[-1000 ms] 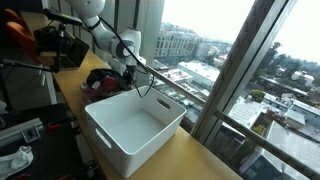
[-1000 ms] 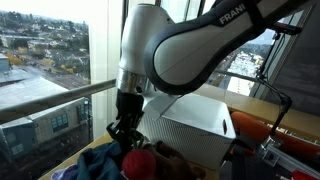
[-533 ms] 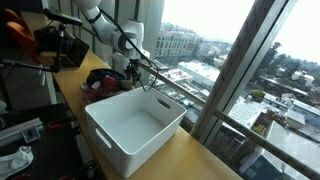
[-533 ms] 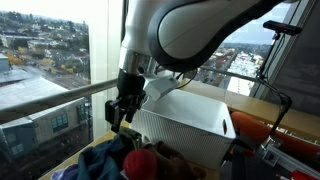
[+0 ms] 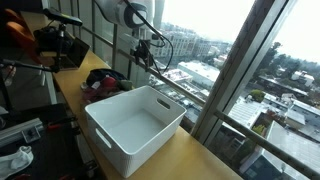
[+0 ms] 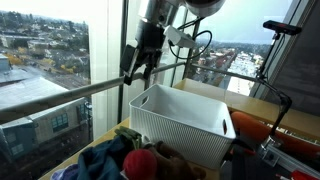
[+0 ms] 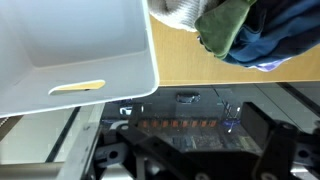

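High in the upper middle of an exterior view, the gripper point(image 5: 143, 52) is hanging with its jaws spread wide and nothing between them. The wrist view is showing its two fingers far apart along the bottom of the frame, with only air in the gap. It is touching nothing.

Seen from the window side, the gripper point(image 6: 130, 75) is standing well above the left end of the bin point(image 6: 185, 130), close in front of the rail point(image 6: 60, 95). The nearest things are both lying below it. In the wrist view the bin point(image 7: 70, 45) is filling the upper left, its white inside looking bare apart from a slot point(image 7: 78, 88) in the wall. The clothes point(image 7: 235, 28) are bunching in the upper right, just beside the bin's corner. Between and below them the bare tabletop point(image 7: 230, 75) is running to its edge, so the gripper seems to be hovering about over that edge rather than over either thing.

As I judge it, this is a free move in the air, and doing it well is mostly a matter of lining up. The jaws should be kept spread and the height held until the gripper is sitting squarely over the clothes point(image 6: 130, 160). Any descent should be straight down onto a raised fold, not the thin fringe of the pile. The bin's rim and the rail are both close and need clearance. Cloth gives, so a shallow pinch is likely to slip.
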Robot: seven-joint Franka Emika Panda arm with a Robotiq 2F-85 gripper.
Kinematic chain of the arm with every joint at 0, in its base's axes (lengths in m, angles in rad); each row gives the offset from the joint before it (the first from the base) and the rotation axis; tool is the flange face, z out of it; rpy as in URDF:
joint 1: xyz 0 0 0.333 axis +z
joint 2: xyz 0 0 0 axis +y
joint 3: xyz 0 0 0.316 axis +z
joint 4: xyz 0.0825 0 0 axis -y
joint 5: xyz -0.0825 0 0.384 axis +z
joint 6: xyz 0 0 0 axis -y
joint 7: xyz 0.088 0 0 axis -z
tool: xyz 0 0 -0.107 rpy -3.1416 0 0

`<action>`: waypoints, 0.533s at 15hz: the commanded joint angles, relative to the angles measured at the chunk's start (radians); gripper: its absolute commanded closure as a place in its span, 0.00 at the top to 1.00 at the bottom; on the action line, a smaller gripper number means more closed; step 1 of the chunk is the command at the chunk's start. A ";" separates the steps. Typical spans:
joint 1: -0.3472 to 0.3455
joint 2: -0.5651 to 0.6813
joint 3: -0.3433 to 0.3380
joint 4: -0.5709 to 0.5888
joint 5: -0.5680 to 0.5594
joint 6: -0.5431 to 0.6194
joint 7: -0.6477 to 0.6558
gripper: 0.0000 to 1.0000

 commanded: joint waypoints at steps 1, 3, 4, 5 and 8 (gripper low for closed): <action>-0.033 0.011 -0.009 0.080 0.049 -0.164 -0.066 1.00; -0.049 -0.017 -0.005 0.127 0.066 -0.318 -0.083 1.00; -0.053 -0.037 -0.004 0.147 0.074 -0.395 -0.088 1.00; -0.054 -0.062 -0.002 0.165 0.078 -0.467 -0.092 1.00; -0.041 -0.102 0.003 0.280 0.084 -0.698 -0.095 1.00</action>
